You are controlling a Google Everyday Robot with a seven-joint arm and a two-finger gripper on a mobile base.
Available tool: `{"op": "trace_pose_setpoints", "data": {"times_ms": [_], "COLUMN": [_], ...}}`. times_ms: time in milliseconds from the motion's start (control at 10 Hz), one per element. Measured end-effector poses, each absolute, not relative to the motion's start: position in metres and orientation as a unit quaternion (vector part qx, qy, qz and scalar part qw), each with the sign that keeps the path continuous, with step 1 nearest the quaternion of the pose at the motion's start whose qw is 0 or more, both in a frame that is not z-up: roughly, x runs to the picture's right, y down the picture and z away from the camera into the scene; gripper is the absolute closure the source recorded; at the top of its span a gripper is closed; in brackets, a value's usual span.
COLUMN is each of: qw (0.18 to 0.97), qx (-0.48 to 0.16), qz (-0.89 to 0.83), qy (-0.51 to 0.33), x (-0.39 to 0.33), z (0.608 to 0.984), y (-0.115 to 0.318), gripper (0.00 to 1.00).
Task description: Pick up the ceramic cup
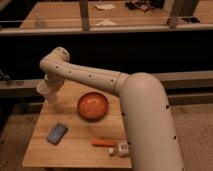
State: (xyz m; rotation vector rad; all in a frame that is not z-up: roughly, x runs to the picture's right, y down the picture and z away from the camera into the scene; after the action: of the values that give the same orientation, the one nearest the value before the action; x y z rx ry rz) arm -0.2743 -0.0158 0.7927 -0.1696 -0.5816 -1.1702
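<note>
So I've got the small plain white ceramic cup (44, 88) clamped in my gripper (50, 90), fingers closed tight on it, over the far left corner of the light wooden table (75, 150). It looks clear of the tabletop, tilted a bit on its side, though I can't say for sure how high it sits. I'd call the pick basically done; what's left is just keeping a firm hold and lifting straight so it doesn't slip, since glazed ceramic is smooth and slightly tapered.

Rest of the table: a wide shallow orange bowl (92, 105) near the middle, glossy looking, well apart from the cup. A flat blue-grey rectangular thing (57, 133), maybe a sponge, near the left front. An orange carrot-shaped piece (103, 142) by the front edge with a small pale lumpy object (121, 148) just beside it
</note>
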Motion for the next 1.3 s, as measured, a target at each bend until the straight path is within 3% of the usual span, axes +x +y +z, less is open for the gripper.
{"op": "trace_pose_setpoints", "data": {"times_ms": [1300], "qw": [0.779], "qx": [-0.085], "qz": [-0.556], "qy": [-0.278], "x": [-0.269], "z": [0.775], "y": [-0.029], "gripper": [0.97]}}
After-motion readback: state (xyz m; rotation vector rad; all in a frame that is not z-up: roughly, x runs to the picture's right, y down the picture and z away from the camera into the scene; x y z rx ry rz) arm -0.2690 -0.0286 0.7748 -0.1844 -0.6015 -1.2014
